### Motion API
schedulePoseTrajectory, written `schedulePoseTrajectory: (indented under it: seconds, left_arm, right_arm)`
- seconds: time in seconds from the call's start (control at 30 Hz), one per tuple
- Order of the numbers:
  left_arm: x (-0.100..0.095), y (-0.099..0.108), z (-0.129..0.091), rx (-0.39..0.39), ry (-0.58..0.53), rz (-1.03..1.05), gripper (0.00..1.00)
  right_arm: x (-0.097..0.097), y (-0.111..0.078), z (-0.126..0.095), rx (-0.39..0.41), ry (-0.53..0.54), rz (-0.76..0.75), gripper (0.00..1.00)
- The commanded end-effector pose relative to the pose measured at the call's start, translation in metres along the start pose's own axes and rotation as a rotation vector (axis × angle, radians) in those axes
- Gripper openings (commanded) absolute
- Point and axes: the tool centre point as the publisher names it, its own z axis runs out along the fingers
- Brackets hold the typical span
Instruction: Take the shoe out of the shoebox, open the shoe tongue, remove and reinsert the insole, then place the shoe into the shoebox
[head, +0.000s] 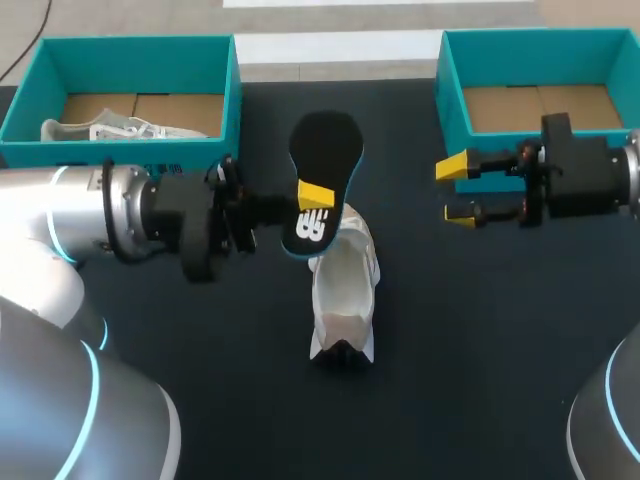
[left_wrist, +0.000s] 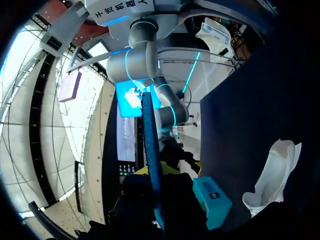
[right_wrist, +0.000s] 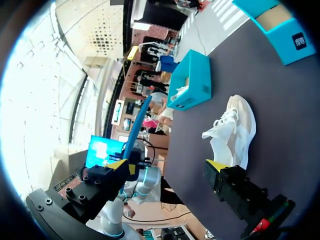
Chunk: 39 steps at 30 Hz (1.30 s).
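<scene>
A white shoe (head: 343, 290) lies on the dark table (head: 470, 360) near its middle, opening upward. My left gripper (head: 312, 203) hovers just above and behind it, shut on the black, blue-edged insole (head: 326, 150), which hangs in the air with its heel end pinched. In the left wrist view the insole (left_wrist: 150, 145) shows edge-on as a blue strip between the fingers, with the shoe (left_wrist: 272, 175) off to one side. My right gripper (head: 455, 190) is open and empty, to the right of the shoe. In its own view the right gripper (right_wrist: 167, 165) faces the shoe (right_wrist: 232, 130) and the insole (right_wrist: 137, 127).
A teal shoebox (head: 215, 140) at the back left holds a second white shoe (head: 110, 128). Another teal shoebox (head: 448, 95) at the back right shows only its cardboard floor. My right arm hangs in front of that box.
</scene>
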Motion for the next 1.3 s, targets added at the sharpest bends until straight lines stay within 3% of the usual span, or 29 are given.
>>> schedulePoseTrajectory:
  seconds: [0.03,0.3,0.57,0.63,0.67,0.87,0.97,1.3]
  left_arm:
    - [0.014,-0.011,-0.003,-0.034,-0.003,0.033,0.00]
    - [0.034,-0.014,0.000,-0.020,0.012,0.077,0.00]
    - [0.041,-0.017,0.012,-0.010,0.008,0.092,0.00]
    - [0.042,-0.016,0.015,-0.009,0.005,0.093,0.00]
    - [0.044,-0.016,0.018,-0.008,0.002,0.092,0.00]
    - [0.049,-0.012,0.029,0.001,-0.011,0.122,0.00]
    - [0.051,-0.008,0.034,0.002,-0.007,0.138,0.00]
    - [0.055,0.007,0.045,0.000,0.011,0.177,0.00]
  right_arm:
    - [-0.004,0.000,0.011,0.007,0.022,0.007,1.00]
    - [0.004,0.010,0.036,0.111,0.077,-0.001,1.00]
    - [0.013,0.014,0.055,0.154,0.123,0.002,1.00]
    - [0.015,0.015,0.059,0.161,0.126,0.002,0.89]
    - [0.016,0.015,0.062,0.168,0.132,0.001,0.78]
    - [0.018,0.013,0.070,0.193,0.151,0.010,0.66]
    - [0.020,0.012,0.074,0.195,0.159,0.010,0.49]
    - [0.019,0.008,0.086,0.206,0.179,0.010,0.42]
